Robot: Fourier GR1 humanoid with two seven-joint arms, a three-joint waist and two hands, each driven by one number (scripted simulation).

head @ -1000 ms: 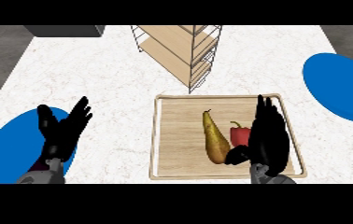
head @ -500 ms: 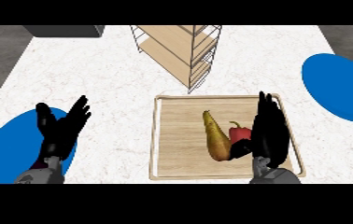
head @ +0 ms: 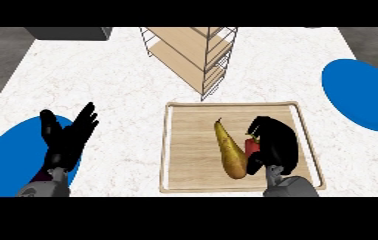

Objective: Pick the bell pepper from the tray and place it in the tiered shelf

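A wooden tray (head: 192, 149) lies on the counter at the lower middle. On it lies a yellow-brown pear (head: 229, 149), and just right of it a red bell pepper (head: 252, 145), mostly hidden. My right hand (head: 273, 143) is curled over the pepper from the right, fingers bent round it. The wire tiered shelf (head: 193, 54) with wooden levels stands behind the tray at the top middle. At the lower left my left hand (head: 68, 139) rests open, fingers up, away from the tray.
A blue plate (head: 22, 151) lies under my left hand at the lower left. A second blue plate (head: 354, 91) sits at the right edge. A dark object (head: 66, 32) is at the top left corner. The white marble counter (head: 103, 84) spreads between them.
My right hand's fingers went from straight beside the pepper to curled over it, covering most of it. The left hand stayed where it was.
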